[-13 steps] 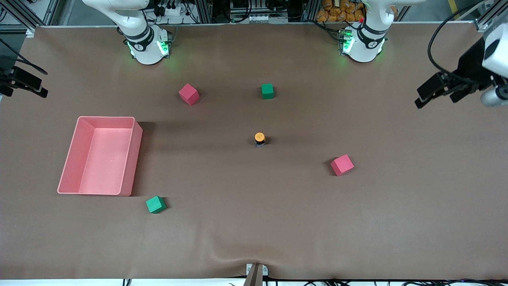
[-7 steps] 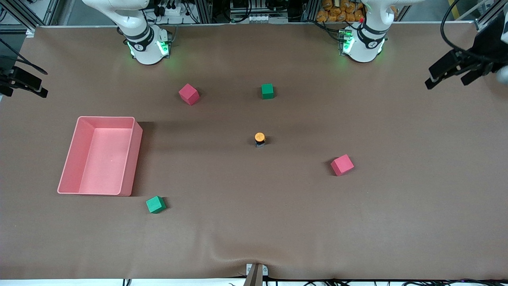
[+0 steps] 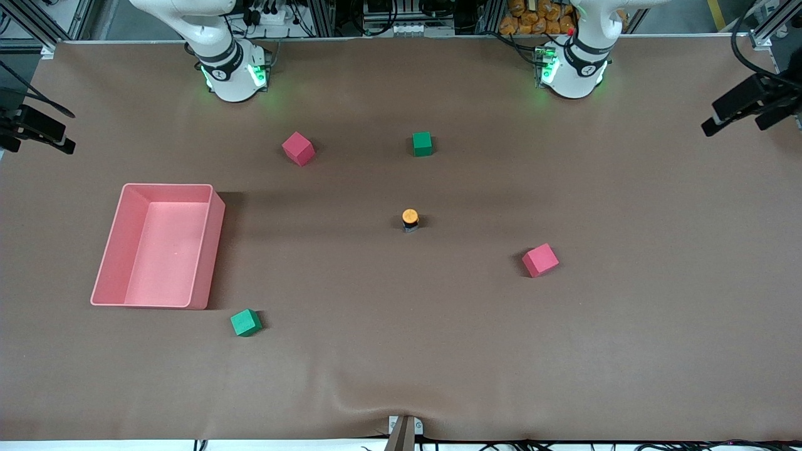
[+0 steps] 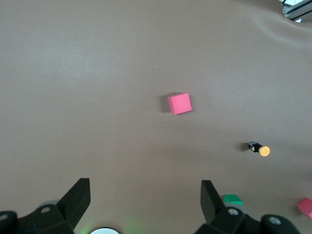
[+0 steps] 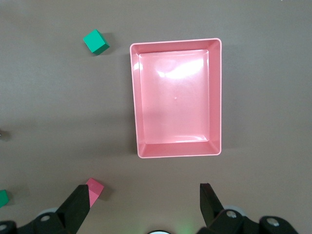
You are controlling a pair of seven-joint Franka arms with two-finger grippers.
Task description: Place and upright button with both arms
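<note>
The button stands upright in the middle of the brown table, orange cap up on its dark body. The left wrist view shows the button small and far off to one side. Nothing touches it. My left gripper hangs open and empty over the table's edge at the left arm's end; in its own view the left gripper has bare table between its fingers. My right gripper waits open over the edge at the right arm's end. In its own view the right gripper is high over the table beside the pink tray.
A pink tray sits toward the right arm's end, its rim seen from above. Two red cubes and two green cubes lie scattered around the button.
My left gripper has drawn back toward the table's edge at the left arm's end, away from the front camera. The right arm, the button and the cubes have not moved.
</note>
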